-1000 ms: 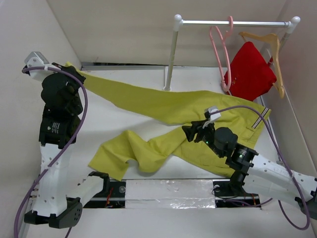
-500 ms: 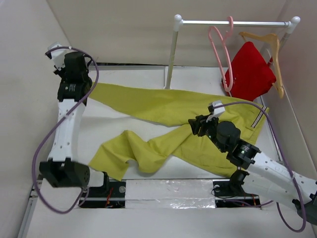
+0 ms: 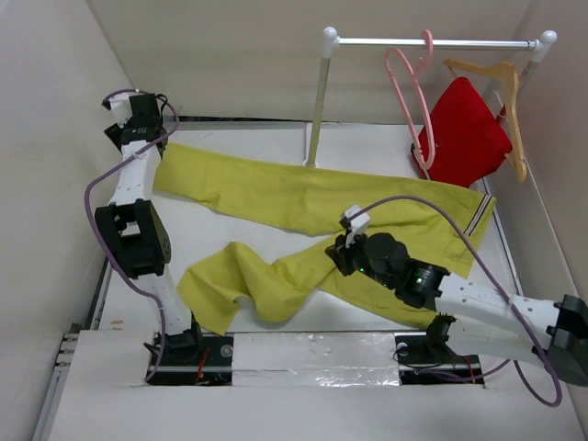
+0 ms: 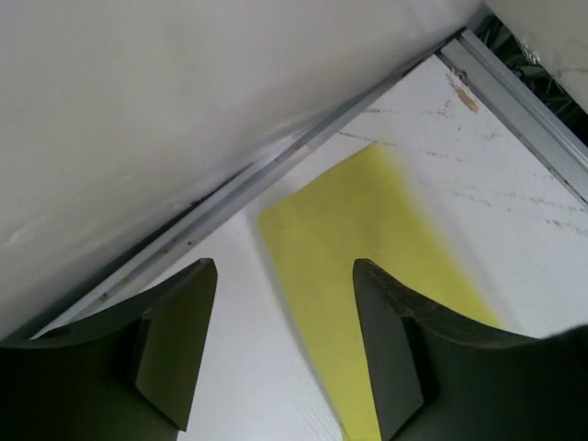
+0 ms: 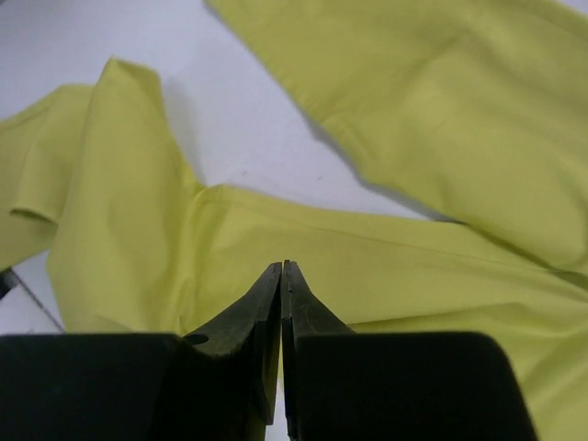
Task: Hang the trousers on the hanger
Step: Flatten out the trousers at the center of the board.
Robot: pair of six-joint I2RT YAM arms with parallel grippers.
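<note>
While spread flat across the white bench (image 3: 211,230), nowhere near hung: no part of the trousers (image 3: 303,197) over the pink hanger (image 3: 409,101), itself hooked bare on the rail (image 3: 432,41) at the far right, beside a red garment (image 3: 464,133) on a wooden hanger (image 3: 510,101). Looks like an early, arranging stage, with lifting, passing the legs through the hanger and draping all left to do.

Runs left to right across the bench on a slight slant: striped waistband (image 3: 478,220) at the right end, near and below the hanger; one leg straight out toward the far left corner; the other bent and rumpled toward the near edge, cuff pointing near-left.

Left end effector (image 4: 285,276): released, jaws wide and empty, hovering above the straight leg's cuff by the back wall.

Right end effector (image 5: 282,271): clenched, tips together above the rumpled leg, close to the fork of the legs. Pinching a fold of cloth or merely hovering over it: cannot tell.
</note>
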